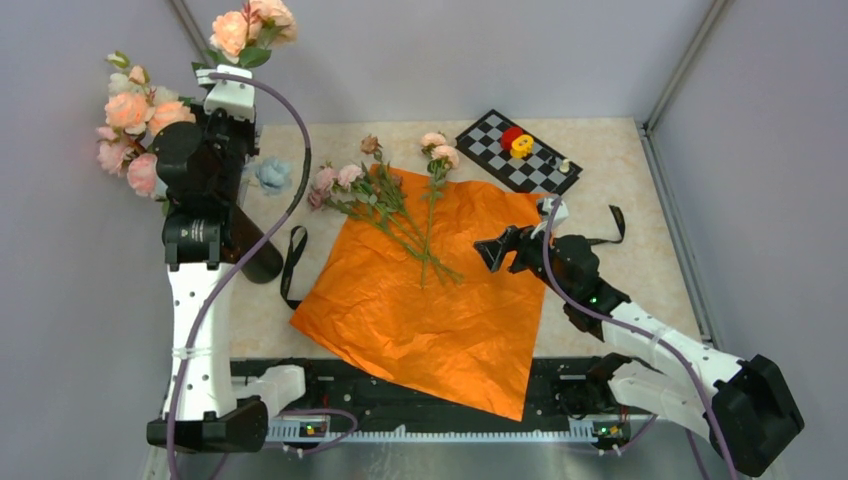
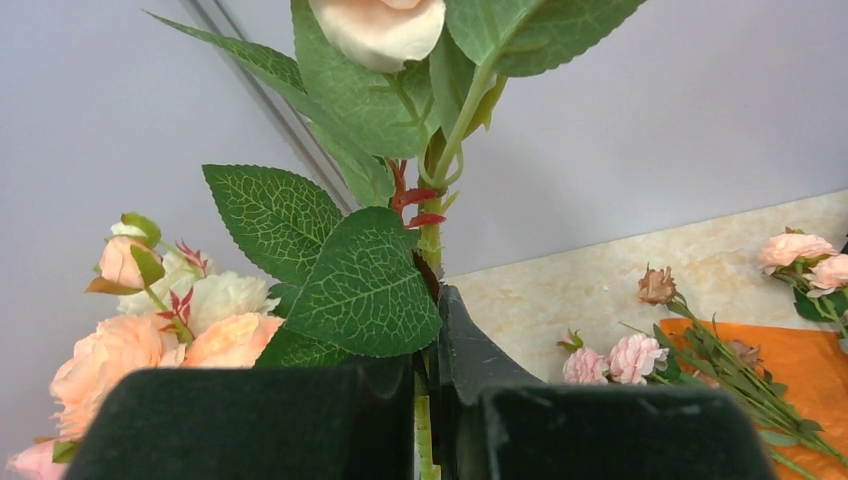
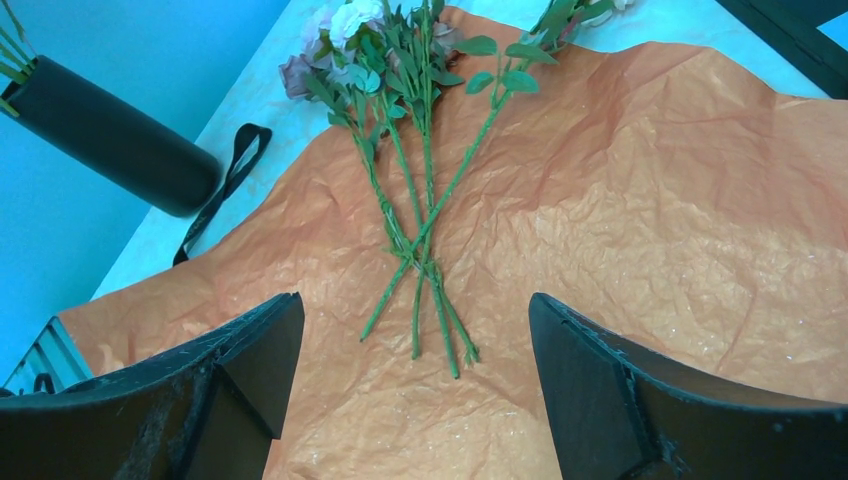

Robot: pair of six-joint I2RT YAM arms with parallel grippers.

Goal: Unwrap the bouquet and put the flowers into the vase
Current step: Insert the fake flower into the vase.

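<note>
The bouquet is unwrapped: its orange paper (image 1: 440, 300) lies flat on the table, and several thin-stemmed flowers (image 1: 390, 205) (image 3: 420, 190) lie across its far part. My left gripper (image 1: 222, 72) (image 2: 430, 350) is raised high at the back left, shut on a leafy green stem (image 2: 432, 240) with peach blooms (image 1: 250, 25) on top. The black vase (image 1: 255, 262) (image 3: 110, 140) stands at the left, mostly hidden behind that arm, with pink and peach blooms (image 1: 130, 125) in it. My right gripper (image 1: 490, 250) (image 3: 415, 305) hovers open over the paper, just short of the stem ends.
A black ribbon (image 1: 293, 265) (image 3: 225, 175) lies by the paper's left edge, another (image 1: 612, 225) to the right. A pale-blue bloom (image 1: 272, 175) leans out of the vase. A checkered board (image 1: 518, 150) with red and yellow pieces sits at the back right. Grey walls enclose the table.
</note>
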